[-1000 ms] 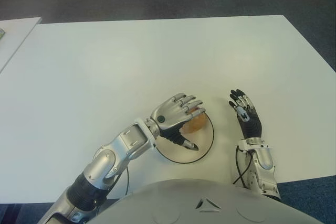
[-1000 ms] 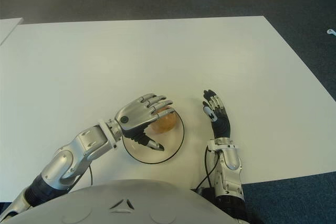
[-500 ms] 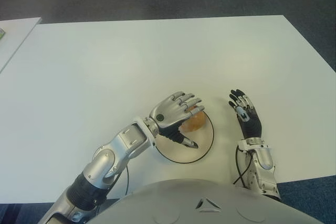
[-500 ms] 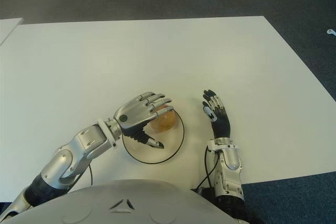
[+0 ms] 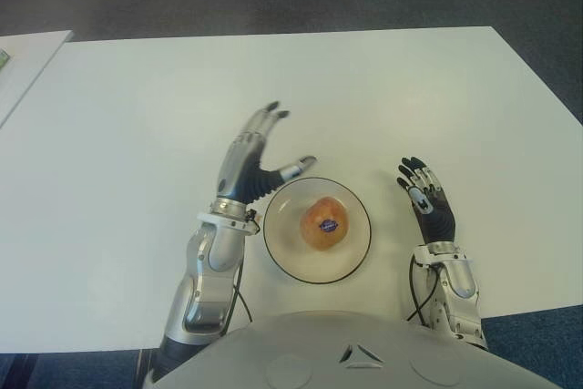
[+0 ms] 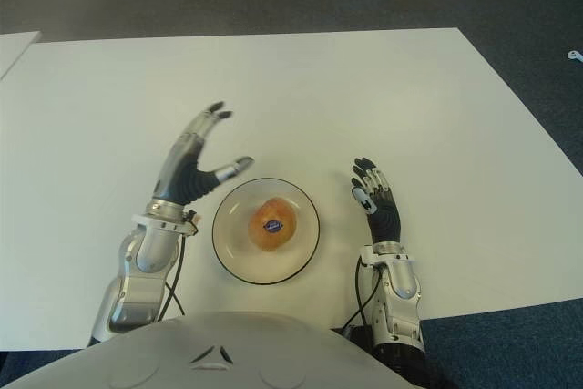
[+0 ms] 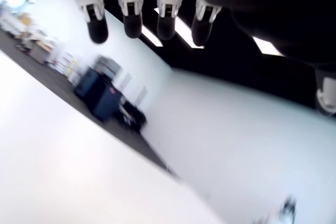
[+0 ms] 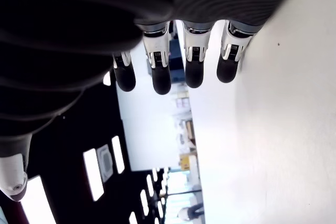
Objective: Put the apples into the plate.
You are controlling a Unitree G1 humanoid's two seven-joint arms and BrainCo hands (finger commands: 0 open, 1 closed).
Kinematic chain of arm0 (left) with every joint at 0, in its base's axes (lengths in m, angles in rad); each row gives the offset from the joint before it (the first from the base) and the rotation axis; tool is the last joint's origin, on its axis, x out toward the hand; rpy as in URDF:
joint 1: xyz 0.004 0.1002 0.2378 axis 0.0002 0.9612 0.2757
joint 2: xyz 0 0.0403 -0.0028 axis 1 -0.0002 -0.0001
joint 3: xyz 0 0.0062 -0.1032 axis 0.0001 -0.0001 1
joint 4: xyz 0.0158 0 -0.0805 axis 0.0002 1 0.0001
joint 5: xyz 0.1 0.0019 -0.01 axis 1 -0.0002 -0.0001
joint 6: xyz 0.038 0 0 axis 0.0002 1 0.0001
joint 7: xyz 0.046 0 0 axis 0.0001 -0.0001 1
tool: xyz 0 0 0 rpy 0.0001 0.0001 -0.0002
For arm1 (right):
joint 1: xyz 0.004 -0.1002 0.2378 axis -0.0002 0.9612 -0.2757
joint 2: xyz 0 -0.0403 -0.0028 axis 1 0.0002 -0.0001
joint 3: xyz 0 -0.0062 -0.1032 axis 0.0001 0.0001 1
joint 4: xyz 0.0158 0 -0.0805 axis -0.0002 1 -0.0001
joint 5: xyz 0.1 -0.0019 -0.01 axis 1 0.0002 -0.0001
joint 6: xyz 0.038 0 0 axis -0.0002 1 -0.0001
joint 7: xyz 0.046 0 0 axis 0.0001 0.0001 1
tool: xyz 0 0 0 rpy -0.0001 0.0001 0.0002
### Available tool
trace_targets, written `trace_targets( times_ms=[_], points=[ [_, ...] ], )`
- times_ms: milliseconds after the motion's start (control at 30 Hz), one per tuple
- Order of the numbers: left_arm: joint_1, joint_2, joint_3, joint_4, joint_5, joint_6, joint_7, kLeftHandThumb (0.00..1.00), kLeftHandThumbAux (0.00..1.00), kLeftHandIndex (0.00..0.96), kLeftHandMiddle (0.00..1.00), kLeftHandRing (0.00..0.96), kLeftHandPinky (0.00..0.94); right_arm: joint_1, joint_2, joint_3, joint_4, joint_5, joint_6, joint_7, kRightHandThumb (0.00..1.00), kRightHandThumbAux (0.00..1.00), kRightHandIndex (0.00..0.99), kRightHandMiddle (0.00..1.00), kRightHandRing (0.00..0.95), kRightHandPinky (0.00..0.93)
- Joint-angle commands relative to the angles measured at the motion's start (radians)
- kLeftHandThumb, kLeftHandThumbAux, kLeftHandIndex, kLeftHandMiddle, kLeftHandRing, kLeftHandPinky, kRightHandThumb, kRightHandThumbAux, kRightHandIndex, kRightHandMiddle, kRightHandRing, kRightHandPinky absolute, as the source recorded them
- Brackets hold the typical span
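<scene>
Left hand (image 5: 248, 163) just left of the plate (image 5: 357, 250), fingers spread, holding nothing. One apple (image 5: 325, 223) sits in the plate on the white surface (image 5: 137, 134), sticker up. Right hand (image 5: 428, 202) just right of the plate, fingers extended, empty.
</scene>
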Motion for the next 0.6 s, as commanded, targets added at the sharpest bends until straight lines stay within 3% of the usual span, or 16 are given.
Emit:
trace_targets(
  times_ms=[33,300,600],
  points=[
    [0.082,-0.038,0.033,0.022,-0.085,-0.011,0.087,0.142,0.394,0.209,0.137,0.121,0.16,0.03,0.007,0.006,0.01,0.014,0.04,0.011,0.242,0.533,0.11,0.13,0.09,0.106],
    [0.173,-0.004,0.093,0.01,-0.061,-0.013,0.162,0.038,0.408,0.199,0.151,0.133,0.163,0.042,0.009,0.007,0.0,0.024,0.046,0.022,0.246,0.545,0.098,0.116,0.083,0.094],
    [0.26,0.003,0.088,0.156,-0.094,-0.1,0.282,0.001,0.478,0.151,0.138,0.122,0.145,0.053,0.018,0.011,-0.014,0.01,0.046,0.009,0.253,0.535,0.112,0.13,0.078,0.09]
  ],
)
